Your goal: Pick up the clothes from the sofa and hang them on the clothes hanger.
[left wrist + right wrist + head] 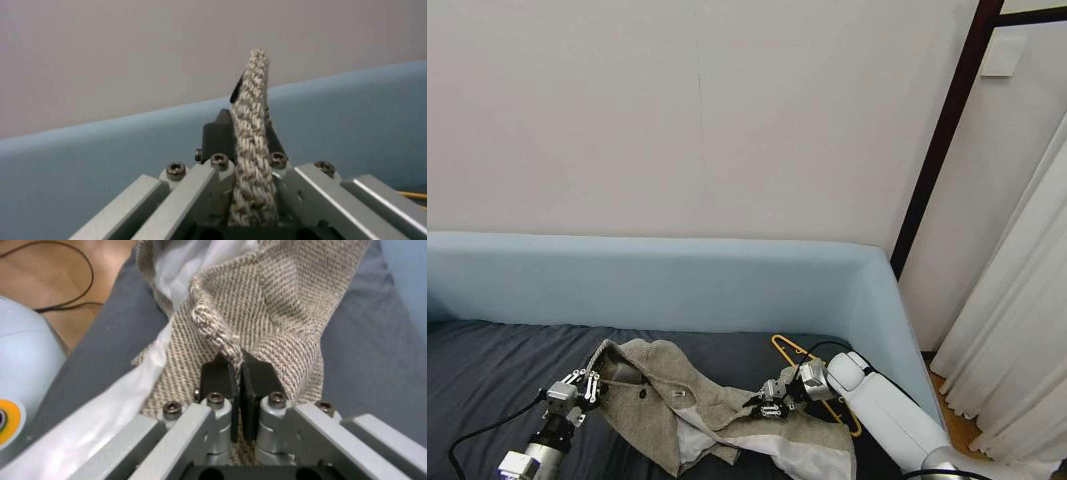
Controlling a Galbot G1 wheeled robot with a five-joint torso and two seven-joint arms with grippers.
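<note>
On the dark grey seat of the sofa [487,355], a beige tweed jacket [689,392] lies crumpled in the near middle of the cushion, held at its left end and near its middle by the robot's two arms. The left gripper [590,386] sits at the garment's left edge, by the collar, its fingers [219,132] closed on a fold of the woven cloth; the left wrist view shows that fold standing upright between them, with the pale blue backrest [677,285] behind it. The right gripper [769,402] is near the jacket's middle, fingers [257,380] pinched tight on a frayed seam of the tweed, the pads almost meeting around the thin edge. White lining [805,455] spills out from under the tweed at the near right, next to the right arm's white casing. An orange clothes hanger [788,347] lies flat on the seat just beyond and to the right of the right gripper, partly under the arm and the jacket's edge, near the sofa's right armrest. A black cable [475,437] trails along the left arm at the near left. Behind the sofa stands a plain cream wall [677,120]; to the right are a dark door frame [940,150] and white curtains [1017,330]. A strip of wooden floor [67,285] shows past the seat in the right wrist view.
</note>
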